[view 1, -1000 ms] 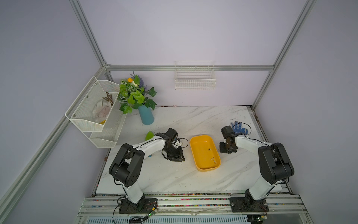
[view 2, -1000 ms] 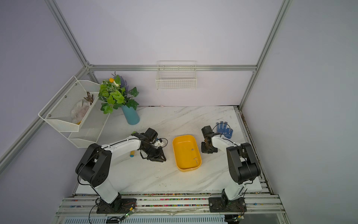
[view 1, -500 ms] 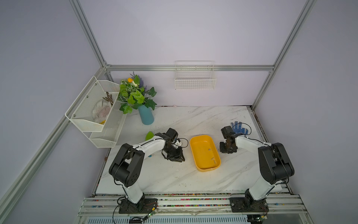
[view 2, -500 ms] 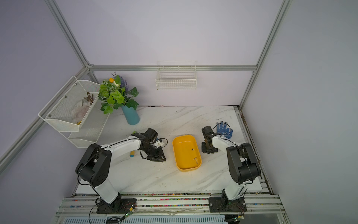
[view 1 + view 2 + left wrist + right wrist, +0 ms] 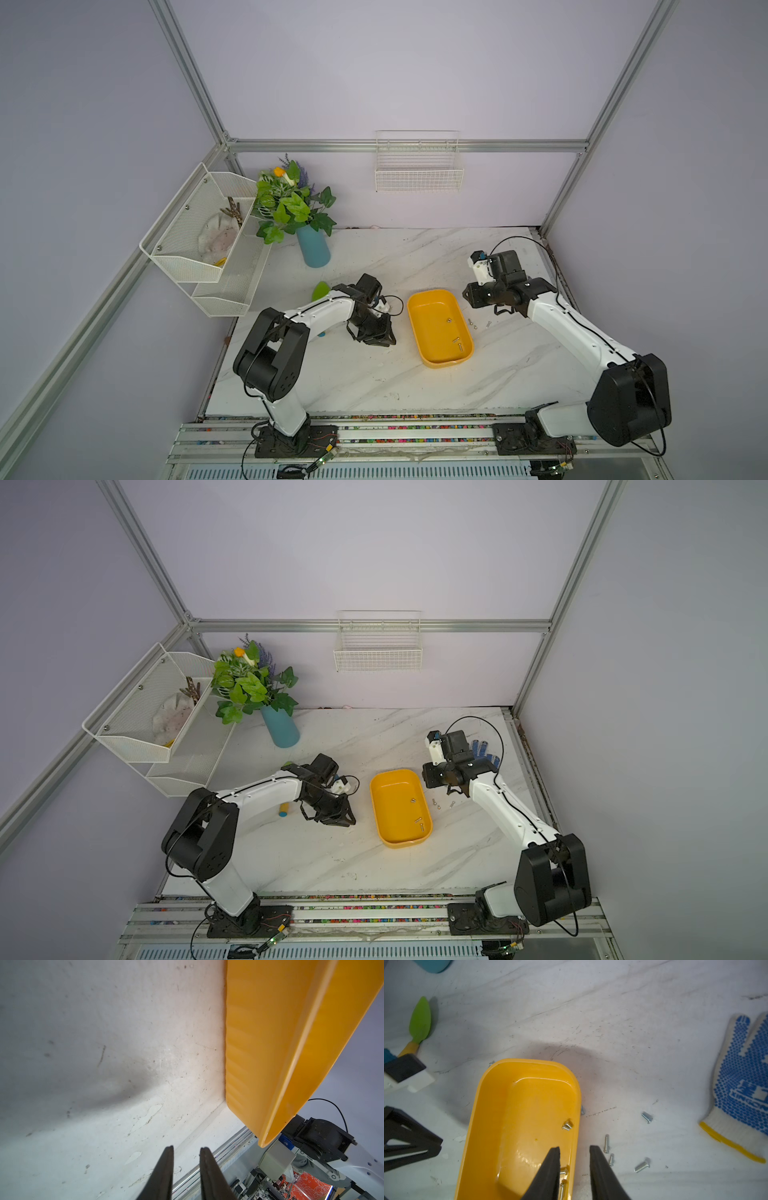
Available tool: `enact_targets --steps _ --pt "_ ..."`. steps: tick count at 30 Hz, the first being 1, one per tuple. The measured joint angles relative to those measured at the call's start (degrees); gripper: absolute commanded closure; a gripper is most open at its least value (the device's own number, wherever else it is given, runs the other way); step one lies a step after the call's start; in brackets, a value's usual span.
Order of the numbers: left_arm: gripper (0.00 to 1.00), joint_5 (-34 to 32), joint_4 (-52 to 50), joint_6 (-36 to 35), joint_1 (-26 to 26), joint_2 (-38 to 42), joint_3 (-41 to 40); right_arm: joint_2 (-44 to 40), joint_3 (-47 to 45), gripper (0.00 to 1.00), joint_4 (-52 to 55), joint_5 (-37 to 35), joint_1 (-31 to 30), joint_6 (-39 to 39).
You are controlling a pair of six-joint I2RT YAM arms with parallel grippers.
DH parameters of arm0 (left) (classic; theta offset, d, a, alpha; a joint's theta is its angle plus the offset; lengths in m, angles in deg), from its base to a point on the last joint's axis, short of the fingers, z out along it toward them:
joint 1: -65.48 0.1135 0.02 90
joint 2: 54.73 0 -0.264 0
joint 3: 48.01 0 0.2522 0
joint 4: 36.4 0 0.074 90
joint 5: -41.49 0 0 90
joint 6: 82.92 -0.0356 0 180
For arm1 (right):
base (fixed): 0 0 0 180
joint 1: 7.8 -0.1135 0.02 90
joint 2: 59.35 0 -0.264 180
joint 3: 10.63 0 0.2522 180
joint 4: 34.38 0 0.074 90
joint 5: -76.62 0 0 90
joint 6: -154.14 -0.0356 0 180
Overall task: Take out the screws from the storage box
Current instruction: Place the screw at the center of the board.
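The yellow storage box [image 5: 432,332] [image 5: 392,812] [image 5: 519,1126] lies mid-table. Three screws [image 5: 567,1125] [image 5: 456,340] [image 5: 417,820] rest along its right inner wall. Several more screws [image 5: 642,1166] [image 5: 470,321] [image 5: 451,803] lie on the marble just right of it. My right gripper [image 5: 574,1148] [image 5: 468,296] [image 5: 428,776] hovers over the box's right rim, open, with nothing between its fingers. My left gripper [image 5: 186,1148] [image 5: 390,338] [image 5: 352,820] sits low on the table left of the box [image 5: 259,1043], its fingers slightly apart and empty.
A blue-dotted work glove [image 5: 741,1088] [image 5: 484,750] lies behind the right wrist. A green trowel [image 5: 420,1020] [image 5: 320,290] and a blue vase of plants [image 5: 313,251] stand back left. White wire shelves [image 5: 199,237] hang on the left wall.
My right gripper's jaws have come apart from shut. Its wrist has lifted and drawn back, and it covers the glove in a top view. The left arm has stayed still.
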Motion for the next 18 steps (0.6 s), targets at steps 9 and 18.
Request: enact_targets --steps 9,18 --pt "0.73 -0.02 -0.02 0.0 0.02 0.0 0.2 5.38 -1.55 0.65 2.25 0.33 -8.76 11.93" --pt "0.73 0.0 0.33 0.02 0.04 -0.02 0.2 15.19 4.9 0.63 6.99 -8.76 -11.5 11.19"
